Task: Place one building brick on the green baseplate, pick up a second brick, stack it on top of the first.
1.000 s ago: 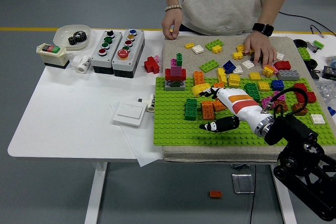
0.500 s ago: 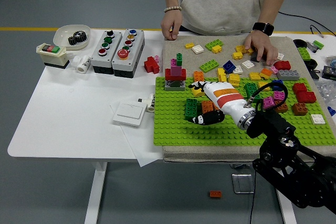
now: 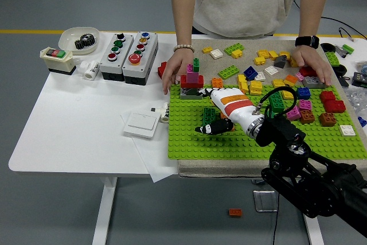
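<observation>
The green baseplate (image 3: 189, 142) lies on a beige mat at the table's right half. My right hand (image 3: 210, 111), white with orange stripes and black fingertips (image 3: 205, 128), reaches in from the lower right. It lies low over a dark green brick (image 3: 207, 116) near the plate's left side, fingers spread, gripping nothing that I can see. The hand hides the orange brick beside it. A red, pink and green stack (image 3: 192, 80) stands at the plate's back left. Several loose bricks (image 3: 258, 70) lie behind and to the right. The left arm is out of view.
A person stands at the far side. One hand (image 3: 175, 72) rests beside the stack, the other (image 3: 312, 64) among bricks at the back right. Two button boxes (image 3: 127, 54), a gear bowl (image 3: 77, 38) and a white switch (image 3: 141, 123) sit left of the mat.
My right hand has swept left across the baseplate, from its front middle to over the dark green brick. The person's hands moved: one down beside the stack, the other to the right.
</observation>
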Robot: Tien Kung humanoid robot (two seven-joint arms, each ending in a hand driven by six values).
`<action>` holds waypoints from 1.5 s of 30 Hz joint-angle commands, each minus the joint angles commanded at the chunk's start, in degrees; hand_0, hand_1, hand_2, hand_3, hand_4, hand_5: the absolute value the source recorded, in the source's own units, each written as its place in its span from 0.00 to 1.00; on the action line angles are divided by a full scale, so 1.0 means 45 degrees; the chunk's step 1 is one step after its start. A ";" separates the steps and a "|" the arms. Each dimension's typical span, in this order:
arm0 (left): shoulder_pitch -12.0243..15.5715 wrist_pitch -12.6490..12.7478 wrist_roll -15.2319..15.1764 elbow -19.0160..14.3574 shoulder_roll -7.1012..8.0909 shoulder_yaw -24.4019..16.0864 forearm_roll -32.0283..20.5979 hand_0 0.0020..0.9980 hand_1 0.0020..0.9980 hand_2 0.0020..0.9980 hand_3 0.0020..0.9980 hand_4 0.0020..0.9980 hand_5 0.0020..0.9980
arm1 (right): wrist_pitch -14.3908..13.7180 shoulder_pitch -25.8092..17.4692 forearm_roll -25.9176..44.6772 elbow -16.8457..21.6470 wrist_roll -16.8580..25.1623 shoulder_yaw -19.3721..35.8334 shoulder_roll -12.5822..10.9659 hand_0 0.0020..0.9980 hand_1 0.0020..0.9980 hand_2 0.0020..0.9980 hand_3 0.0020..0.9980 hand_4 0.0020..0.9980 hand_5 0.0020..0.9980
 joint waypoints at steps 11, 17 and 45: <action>-0.0023 -0.0028 0.0029 -0.0010 0.0001 -0.0032 0.0066 0.84 0.82 0.82 0.62 0.72 0.68 | 0.0027 0.0324 -0.0540 -0.0744 0.0111 -0.0369 0.0207 0.55 0.68 0.76 0.82 1.00 0.45; -0.0042 -0.0027 0.0020 -0.0015 0.0009 -0.0008 0.0044 0.84 0.82 0.82 0.62 0.72 0.68 | -0.0058 0.0471 -0.0852 -0.1072 0.0298 -0.0485 0.0211 0.53 0.66 0.74 0.81 1.00 0.45; -0.0085 -0.0004 0.0070 -0.0045 0.0019 -0.0063 0.0196 0.84 0.82 0.82 0.62 0.72 0.68 | -0.0629 0.0545 -0.1210 -0.1783 0.1008 -0.0573 0.0146 0.42 0.56 0.66 0.66 0.95 0.49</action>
